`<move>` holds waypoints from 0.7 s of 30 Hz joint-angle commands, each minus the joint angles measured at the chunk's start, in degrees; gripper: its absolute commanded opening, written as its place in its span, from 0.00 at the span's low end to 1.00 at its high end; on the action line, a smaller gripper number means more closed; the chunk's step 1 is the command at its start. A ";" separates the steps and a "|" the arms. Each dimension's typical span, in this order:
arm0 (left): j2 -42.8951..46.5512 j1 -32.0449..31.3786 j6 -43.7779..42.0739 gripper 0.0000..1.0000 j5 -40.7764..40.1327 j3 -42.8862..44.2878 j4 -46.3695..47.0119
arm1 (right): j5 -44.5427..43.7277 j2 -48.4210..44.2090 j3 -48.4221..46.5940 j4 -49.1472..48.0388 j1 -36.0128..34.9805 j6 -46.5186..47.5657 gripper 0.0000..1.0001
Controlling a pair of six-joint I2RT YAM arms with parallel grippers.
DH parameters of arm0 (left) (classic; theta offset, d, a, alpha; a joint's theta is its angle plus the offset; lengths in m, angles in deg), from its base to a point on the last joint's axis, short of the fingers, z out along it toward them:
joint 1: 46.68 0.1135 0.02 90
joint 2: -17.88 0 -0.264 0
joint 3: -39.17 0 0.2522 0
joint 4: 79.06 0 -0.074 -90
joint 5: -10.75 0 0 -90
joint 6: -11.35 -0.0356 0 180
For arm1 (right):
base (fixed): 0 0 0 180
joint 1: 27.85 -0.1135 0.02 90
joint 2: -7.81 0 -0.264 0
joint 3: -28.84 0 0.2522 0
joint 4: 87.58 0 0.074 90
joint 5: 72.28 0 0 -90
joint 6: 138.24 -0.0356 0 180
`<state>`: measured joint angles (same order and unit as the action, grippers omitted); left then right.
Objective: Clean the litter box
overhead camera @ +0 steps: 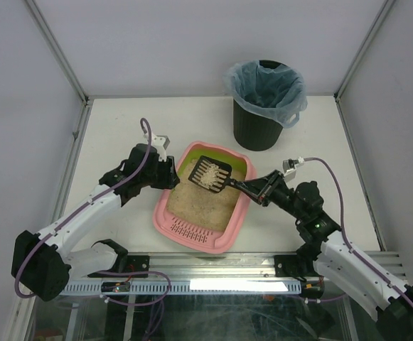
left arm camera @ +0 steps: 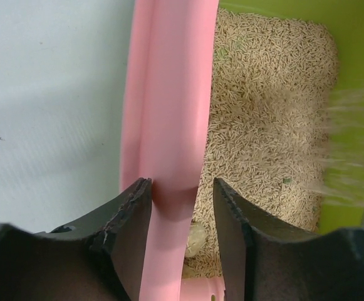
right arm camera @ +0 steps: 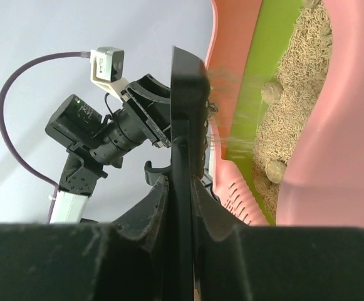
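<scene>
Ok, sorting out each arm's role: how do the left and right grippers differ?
The left gripper straddles the rim of the litter box, jaws apart; the right gripper is shut on the scoop handle. The left sits at the rim; the right holds litter above the box. Both have black fingers.

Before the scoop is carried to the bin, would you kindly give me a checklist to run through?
1. Right tool shut on the handle of the small black slotted plastic scoop: ok.
2. Scoop above the shallow pink plastic litter box: ok.
3. Loose beige litter done sifting: not ok, grains are falling from the scoop.
4. Left tool steadying the box: not ok, it straddles the pink rim with a gap at the inner finger.
5. Black cylindrical bin upright, its pale blue bag open: ok.
</scene>
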<state>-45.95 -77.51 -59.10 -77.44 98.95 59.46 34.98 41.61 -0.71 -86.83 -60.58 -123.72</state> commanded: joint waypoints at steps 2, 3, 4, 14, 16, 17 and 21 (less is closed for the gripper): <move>3.42 -0.70 0.65 0.45 0.56 0.62 0.57 | -3.79 -5.87 2.25 -5.74 0.08 -3.95 0.00; 3.98 -0.72 0.59 0.46 0.23 0.58 0.29 | 0.48 -3.03 -0.79 -3.58 0.10 -0.09 0.00; 4.43 -0.72 0.58 0.46 -0.19 0.37 0.16 | 4.53 0.13 -4.30 -0.26 0.05 3.86 0.00; 6.63 -0.71 -0.18 0.47 -0.13 -0.14 -1.67 | -2.26 -3.79 -1.77 0.47 0.05 0.19 0.00; 6.79 -0.72 -0.21 0.47 0.17 -0.48 -1.85 | 1.76 -1.02 -3.77 -0.14 0.06 2.32 0.00; 6.87 -0.72 -0.22 0.47 0.11 -0.71 -1.94 | 4.27 2.35 -7.79 4.95 -0.14 6.30 0.00; 6.09 -0.68 -0.22 0.47 -0.16 -0.87 -1.97 | -2.44 2.11 -6.63 6.13 -3.40 5.28 0.00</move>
<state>-40.66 -77.84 -58.73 -77.64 98.17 56.84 35.85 44.08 -5.91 -81.23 -61.61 -119.92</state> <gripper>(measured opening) 0.468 0.175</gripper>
